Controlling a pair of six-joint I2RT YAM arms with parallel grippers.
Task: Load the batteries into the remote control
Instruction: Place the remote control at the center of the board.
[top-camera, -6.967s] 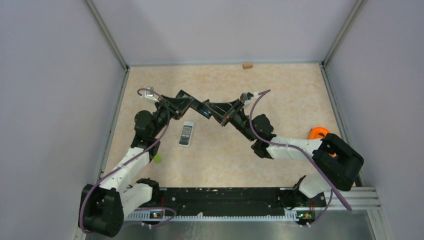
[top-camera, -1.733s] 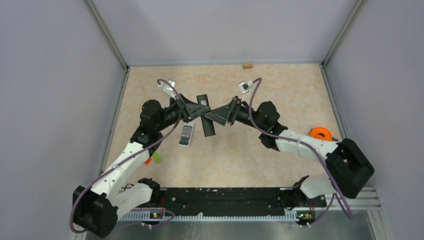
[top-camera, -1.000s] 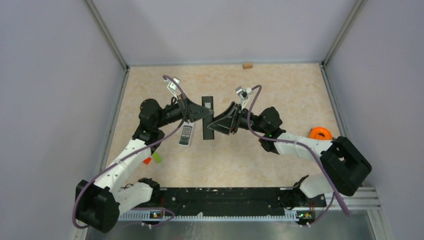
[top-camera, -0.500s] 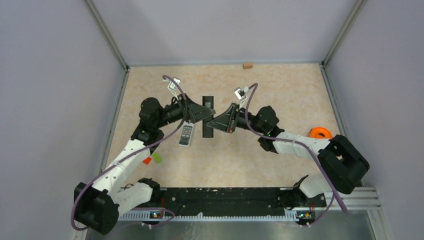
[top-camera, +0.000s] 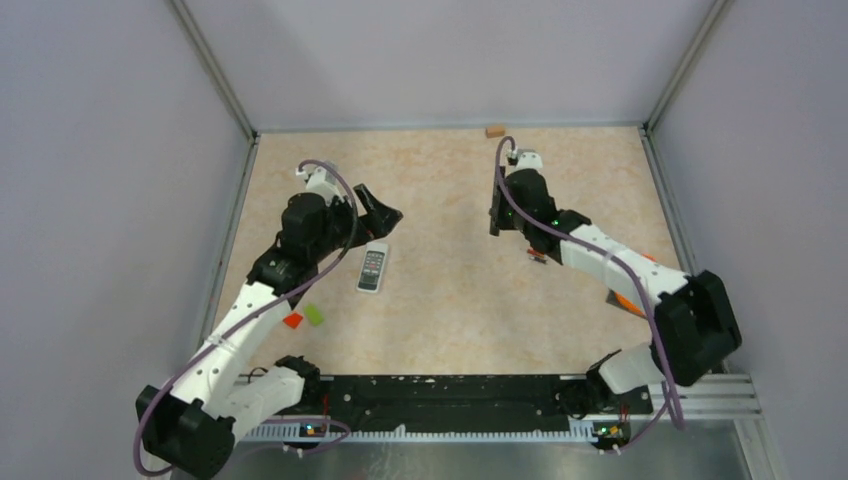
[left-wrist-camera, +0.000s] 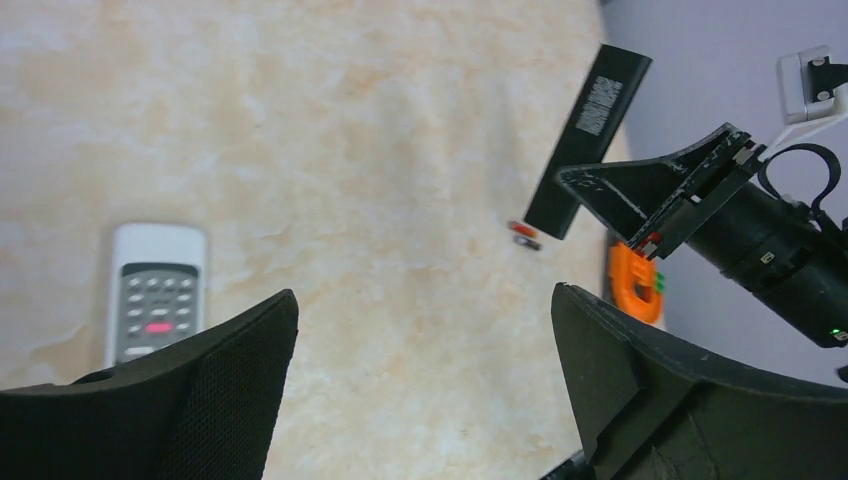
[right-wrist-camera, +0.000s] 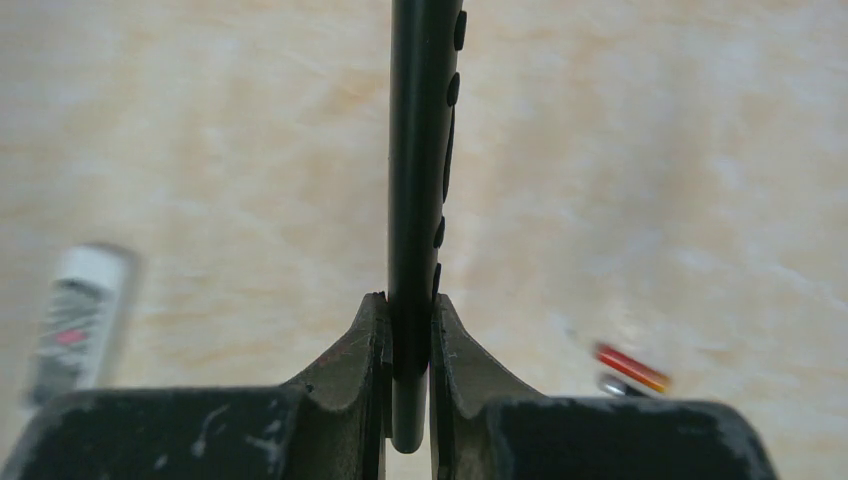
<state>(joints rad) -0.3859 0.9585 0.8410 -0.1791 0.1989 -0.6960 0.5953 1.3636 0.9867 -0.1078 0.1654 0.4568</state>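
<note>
Both arms have split apart since half a second ago. Your left pincer has let go of the black remote and backed off toward the left edge; its jaws now stand wide apart and empty. Your right pincer clamps that remote alone, edge-on between its fingers, held up off the surface right of centre, toward the far edge. You have the batteries, one red-and-dark and a second just beside it, lying on the surface by the right arm, right of centre, with nothing gripping them. The white remote lies flat left of centre, on the near side of the left pincer. The red block and lime-green block sit side by side toward the near left corner. The orange item is by the right edge, mostly behind the right arm.
</note>
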